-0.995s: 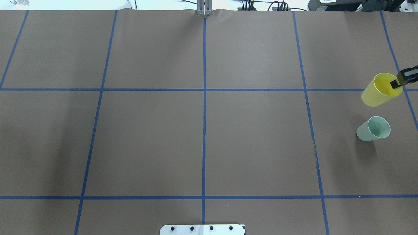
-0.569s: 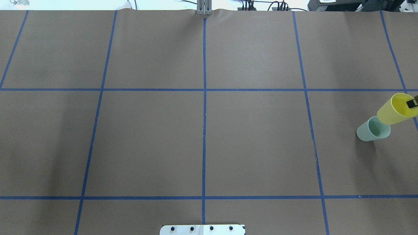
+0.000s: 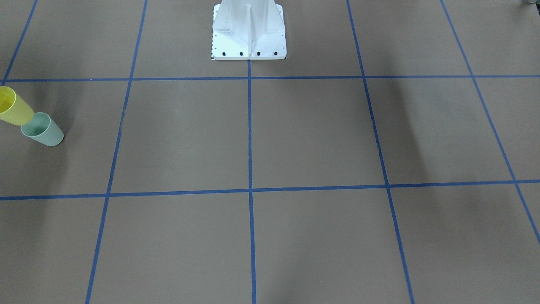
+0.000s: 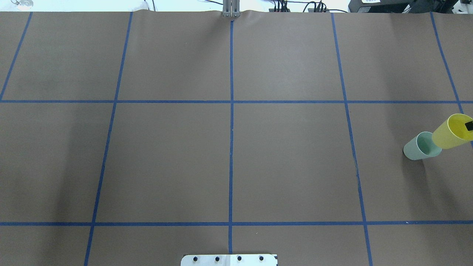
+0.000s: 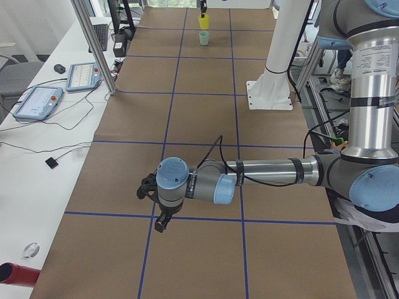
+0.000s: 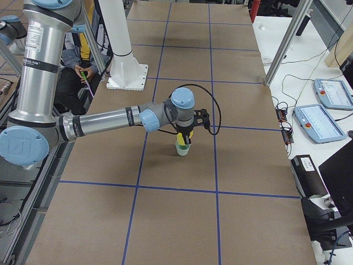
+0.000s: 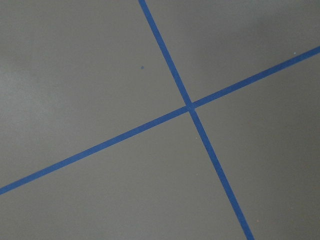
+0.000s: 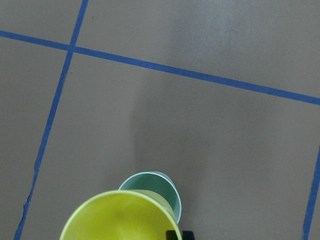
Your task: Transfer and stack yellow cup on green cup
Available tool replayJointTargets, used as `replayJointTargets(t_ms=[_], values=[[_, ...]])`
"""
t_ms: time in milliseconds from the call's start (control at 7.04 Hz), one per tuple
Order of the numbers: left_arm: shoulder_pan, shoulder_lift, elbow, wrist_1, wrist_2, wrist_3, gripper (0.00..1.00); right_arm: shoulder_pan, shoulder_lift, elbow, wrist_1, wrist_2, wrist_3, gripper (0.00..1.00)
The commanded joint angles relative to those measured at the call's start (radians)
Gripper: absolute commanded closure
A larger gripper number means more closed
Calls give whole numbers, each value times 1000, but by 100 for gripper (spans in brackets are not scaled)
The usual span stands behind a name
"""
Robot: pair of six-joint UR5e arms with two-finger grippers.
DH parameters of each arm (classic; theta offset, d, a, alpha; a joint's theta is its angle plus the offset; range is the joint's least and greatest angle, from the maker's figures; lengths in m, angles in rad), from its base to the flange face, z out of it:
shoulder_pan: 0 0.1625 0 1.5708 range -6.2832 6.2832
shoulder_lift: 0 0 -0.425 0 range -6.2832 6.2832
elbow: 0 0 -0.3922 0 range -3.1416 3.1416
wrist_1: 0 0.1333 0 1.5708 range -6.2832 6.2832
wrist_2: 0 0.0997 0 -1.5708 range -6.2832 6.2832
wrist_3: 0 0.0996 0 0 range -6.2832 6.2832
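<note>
My right gripper (image 4: 470, 125) is shut on the rim of the yellow cup (image 4: 451, 132), with one black finger (image 8: 174, 234) inside the cup. The cup hangs upright in the air, just above and partly over the pale green cup (image 4: 422, 146). The green cup stands upright on the brown mat at the table's right end. The right wrist view shows the yellow cup (image 8: 120, 217) covering part of the green cup's mouth (image 8: 155, 187). Both cups show at the left edge of the front-facing view, yellow (image 3: 12, 110) and green (image 3: 42, 129). My left gripper (image 5: 151, 204) hovers over the mat at the far left, empty; I cannot tell whether it is open or closed.
The brown mat (image 4: 229, 155) is marked with blue tape grid lines. The white robot base (image 3: 249, 29) stands at the table's near-robot edge. Tablets and cables (image 6: 322, 113) lie on a white bench beyond the table's far side.
The right gripper carried the yellow cup from beyond the blue line toward the robot, until it overlaps the green cup. In the last half second it shifted only slightly.
</note>
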Motion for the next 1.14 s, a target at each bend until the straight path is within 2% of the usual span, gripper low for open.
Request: replayJointTargets(t_ms=[0, 995], values=[[0, 3, -6, -2, -5, 0, 0, -31, 0, -12, 1, -7, 1, 100], [2, 3, -3, -2, -5, 1, 0, -84, 21, -26, 1, -47, 1, 100]])
